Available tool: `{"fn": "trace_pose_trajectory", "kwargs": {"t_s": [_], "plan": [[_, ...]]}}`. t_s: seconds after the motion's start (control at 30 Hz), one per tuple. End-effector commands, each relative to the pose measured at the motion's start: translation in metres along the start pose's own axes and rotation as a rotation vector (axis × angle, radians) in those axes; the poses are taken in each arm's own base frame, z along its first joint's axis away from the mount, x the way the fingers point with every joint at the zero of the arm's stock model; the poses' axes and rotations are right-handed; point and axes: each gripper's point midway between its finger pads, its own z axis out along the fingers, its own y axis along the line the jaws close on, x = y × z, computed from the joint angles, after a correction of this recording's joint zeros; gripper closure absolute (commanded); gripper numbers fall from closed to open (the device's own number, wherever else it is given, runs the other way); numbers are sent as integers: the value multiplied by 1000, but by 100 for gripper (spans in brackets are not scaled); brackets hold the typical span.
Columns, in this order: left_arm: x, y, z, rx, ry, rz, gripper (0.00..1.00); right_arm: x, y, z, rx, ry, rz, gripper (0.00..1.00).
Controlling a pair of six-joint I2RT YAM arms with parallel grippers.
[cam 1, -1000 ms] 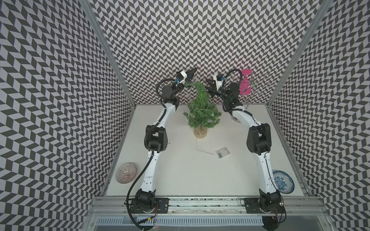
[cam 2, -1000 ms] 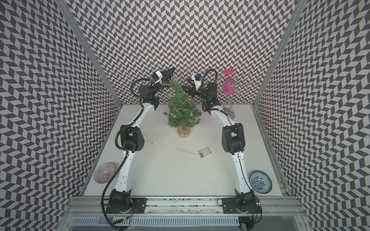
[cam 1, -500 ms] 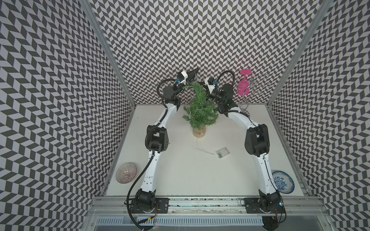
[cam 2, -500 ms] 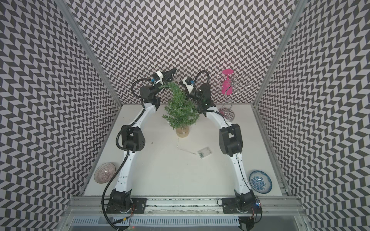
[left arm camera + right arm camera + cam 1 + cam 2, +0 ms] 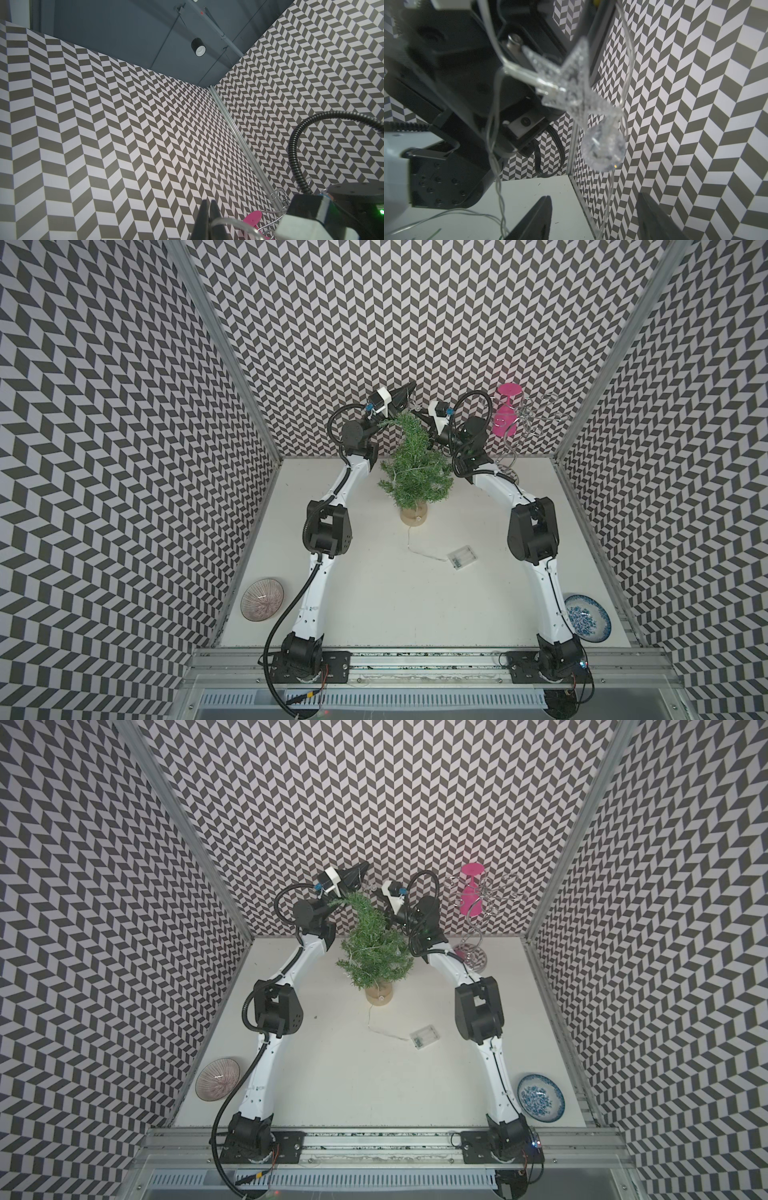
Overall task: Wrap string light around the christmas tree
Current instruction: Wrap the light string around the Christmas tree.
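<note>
Few turns done: light (image 5: 566, 83) loops tree (image 5: 417, 483) lower branches, batt box (image 5: 461, 563) on table (image 5: 374, 597) in front of tree. L gripper (image 5: 207, 209) fingers together, pinching light above treetop; R gripper (image 5: 593, 195) fingers apart beside treetop, empty. Upper tree looks bare: still to wrap.

White-shelled arms (image 5: 316, 593), black joints, ribbed black cables (image 5: 292, 145).

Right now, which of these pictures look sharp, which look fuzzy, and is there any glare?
Right wrist view: the clear-wired string light, with its glittery star and round bulb, hangs near the lens and is soft, while the black-and-white chevron wall is crisp. Left wrist view: wall sharp, near white block blurred. Both top views: even light, faint shadows on the white table, no harsh glare.
</note>
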Motion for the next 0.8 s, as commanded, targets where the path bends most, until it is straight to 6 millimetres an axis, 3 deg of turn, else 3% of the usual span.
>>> {"fn": "trace_pose_trajectory", "kwargs": {"t_s": [0.0, 0.3, 0.47, 0.77], "plan": [[-12, -5, 4, 7, -47, -16, 100, -7, 1, 1, -7, -52, -32, 39], [-9, -10, 4, 0, -62, -73, 100, -16, -18, 1, 96, -117, -76, 69], [-6, -15, 2, 5, -68, -103, 100, -33, -29, -1, 162, -157, -129, 86], [-16, -3, -5, -13, -84, -102, 93, -73, -48, -15, 316, -187, -245, 97]]}}
